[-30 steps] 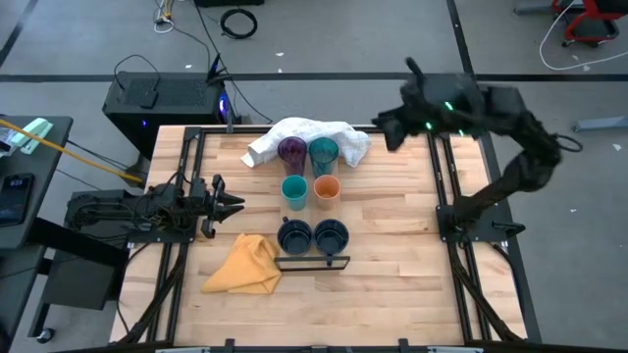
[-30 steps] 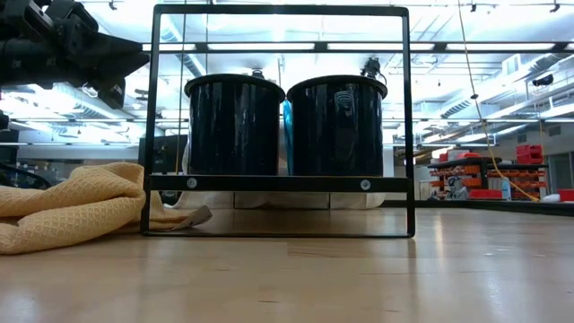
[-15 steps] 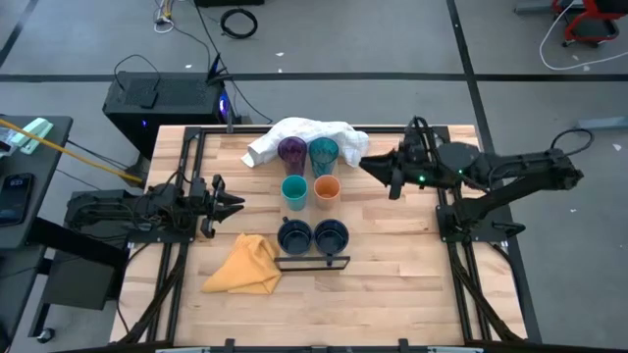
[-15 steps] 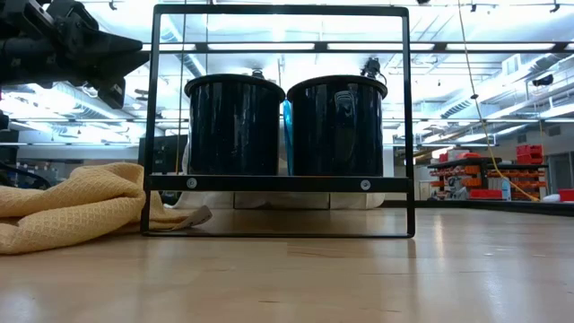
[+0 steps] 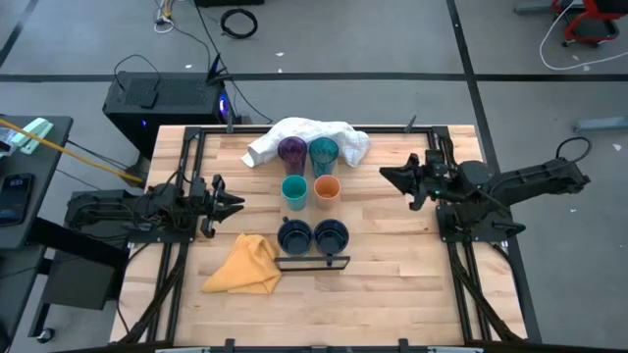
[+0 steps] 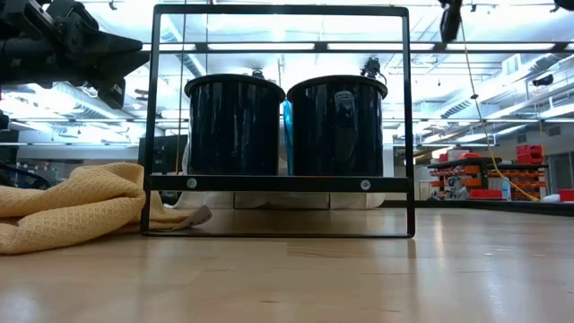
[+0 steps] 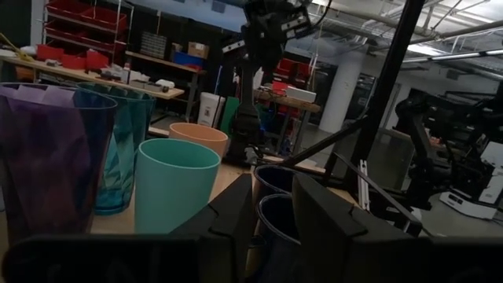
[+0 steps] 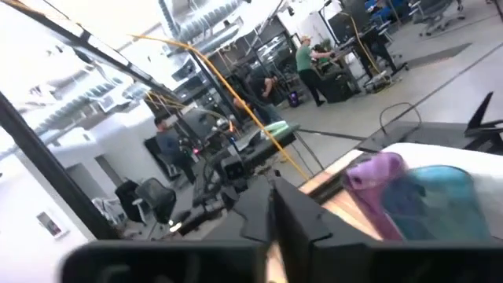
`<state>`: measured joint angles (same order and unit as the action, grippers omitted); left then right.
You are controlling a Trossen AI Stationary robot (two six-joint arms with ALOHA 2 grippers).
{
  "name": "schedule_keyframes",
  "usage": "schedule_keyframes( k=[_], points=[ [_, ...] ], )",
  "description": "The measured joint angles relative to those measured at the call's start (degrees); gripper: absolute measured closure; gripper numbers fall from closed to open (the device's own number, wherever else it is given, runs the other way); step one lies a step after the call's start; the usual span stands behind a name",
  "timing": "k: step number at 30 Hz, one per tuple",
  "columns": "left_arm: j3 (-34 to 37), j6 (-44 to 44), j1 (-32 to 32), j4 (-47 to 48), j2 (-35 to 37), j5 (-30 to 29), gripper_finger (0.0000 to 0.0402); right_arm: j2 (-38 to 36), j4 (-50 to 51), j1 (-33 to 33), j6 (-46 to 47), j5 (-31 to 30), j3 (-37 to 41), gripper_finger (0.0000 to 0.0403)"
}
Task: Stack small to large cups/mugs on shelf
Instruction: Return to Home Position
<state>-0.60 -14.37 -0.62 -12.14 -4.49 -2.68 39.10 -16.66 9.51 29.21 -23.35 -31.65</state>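
Altogether two mugs (image 5: 294, 235), four cups (image 5: 327, 188)

We see two arms, and both are black all over. The left arm (image 5: 128, 209) looks lumpy and is made of many chunky parts. The right arm (image 5: 520, 183) is long and thin, with a thin wire loop (image 5: 567, 147) near its bend. The left gripper (image 5: 237, 204) has dark, flat, blocky fingers (image 7: 228, 224).
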Motion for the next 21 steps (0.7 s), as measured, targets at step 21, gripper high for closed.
schedule_keyframes(
  k=[21],
  points=[
    [0.02,-0.2,0.04,0.04,0.01,-0.04,0.0312,-9.65,0.28,-21.18,-5.68,27.8,11.46,0.0401]
  ],
)
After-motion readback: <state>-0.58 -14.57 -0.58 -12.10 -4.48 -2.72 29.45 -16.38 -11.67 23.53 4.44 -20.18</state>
